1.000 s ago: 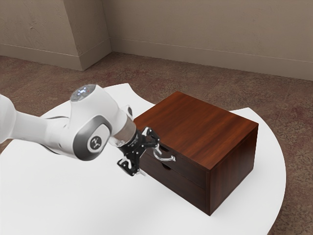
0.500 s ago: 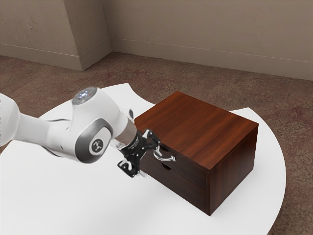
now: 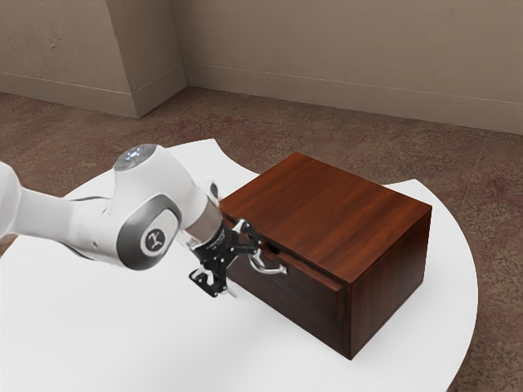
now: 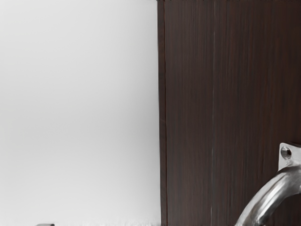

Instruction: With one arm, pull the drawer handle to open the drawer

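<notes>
Arm: our white arm (image 3: 147,229) enters from the left edge of the exterior view and reaches right, ending just left of the frame's centre.

Jaws: they sit right at the drawer handle, close against the cabinet's front. We cannot tell whether they are closed on it or only lie beside it.

Drawer handle: the silver drawer handle (image 3: 271,265) lies just left of and below the frame's centre. It is on the left part of the upper front and curves out toward our arm. In the wrist view the drawer handle (image 4: 270,200) bends up to a small square mounting plate (image 4: 288,154) with one screw.

Drawer: the upper drawer (image 3: 309,276) stands a little way out of the cabinet's face, forming a narrow ledge under the top panel.

Lower front: the lower front (image 3: 298,314) sits beneath the drawer and reaches down to the table.

Cabinet: the dark reddish wood cabinet (image 3: 327,204) stands right of centre, on the table.

Table: the white round table (image 3: 98,343) fills the lower half of the exterior view. In the wrist view it is the pale area (image 4: 75,117) beside the dark wood.

Surroundings: a brown floor (image 3: 73,131) lies to the upper left, and a beige wall (image 3: 327,41) runs along the top.
</notes>
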